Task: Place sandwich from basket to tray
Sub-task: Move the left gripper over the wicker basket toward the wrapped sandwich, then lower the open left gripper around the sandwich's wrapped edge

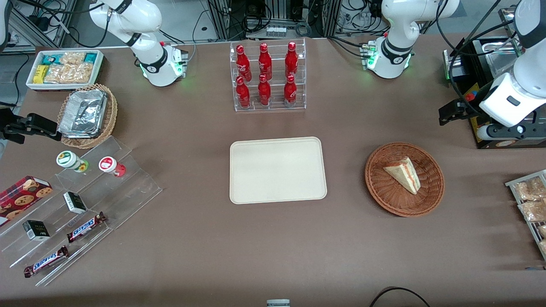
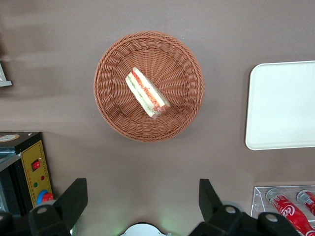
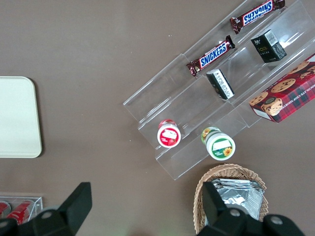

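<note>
Tray [image 1: 278, 169] bare at surface centre, nothing delivered. Sandwich [image 1: 404, 174] lies in basket [image 1: 431, 198], toward working arm's end. Gripper [image 2: 142, 196] high above, farther from front camera than basket, fingers [image 2: 74, 198] spread wide, holding nothing. Task unstarted: descent, grasp, carry, release all remain.

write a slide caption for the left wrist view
Open gripper hovers above the wicker basket holding the sandwich, with the empty tray beside it.
</note>
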Robot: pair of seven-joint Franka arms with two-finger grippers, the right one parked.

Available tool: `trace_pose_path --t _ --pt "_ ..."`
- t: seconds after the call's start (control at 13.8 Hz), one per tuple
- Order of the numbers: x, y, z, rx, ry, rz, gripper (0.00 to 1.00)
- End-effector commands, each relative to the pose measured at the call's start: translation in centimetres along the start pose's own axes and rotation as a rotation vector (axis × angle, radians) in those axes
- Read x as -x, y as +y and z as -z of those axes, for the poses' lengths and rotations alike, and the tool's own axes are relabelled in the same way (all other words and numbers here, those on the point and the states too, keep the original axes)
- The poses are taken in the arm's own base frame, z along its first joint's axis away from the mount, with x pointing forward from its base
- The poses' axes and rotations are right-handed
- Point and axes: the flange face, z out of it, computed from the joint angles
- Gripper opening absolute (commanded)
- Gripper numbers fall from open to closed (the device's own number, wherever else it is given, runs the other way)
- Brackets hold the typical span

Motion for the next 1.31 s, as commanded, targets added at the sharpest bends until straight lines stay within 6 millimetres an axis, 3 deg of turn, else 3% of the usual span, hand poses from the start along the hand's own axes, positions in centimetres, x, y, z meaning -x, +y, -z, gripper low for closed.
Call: trace_pose_path --t 0.0,0.15,0.51,0.73,1.09,1.24 --pt "-0.7 0.2 -1.3 -0.004 0.008 -0.008 1.0" --pt "-1.4 0.3 -3.7 -0.005 0.005 0.0 1.0" --pt "-2.6 0.1 -12.7 -0.005 0.03 0.008 1.0" --pt "-2.9 -0.4 -17.0 0.001 0.043 0.018 1.0" --pt "-4.0 -0.5 -21.1 0.0 0.007 0.11 1.0" --pt "-4.3 -0.4 -22.1 0.002 -0.011 0.238 1.0"
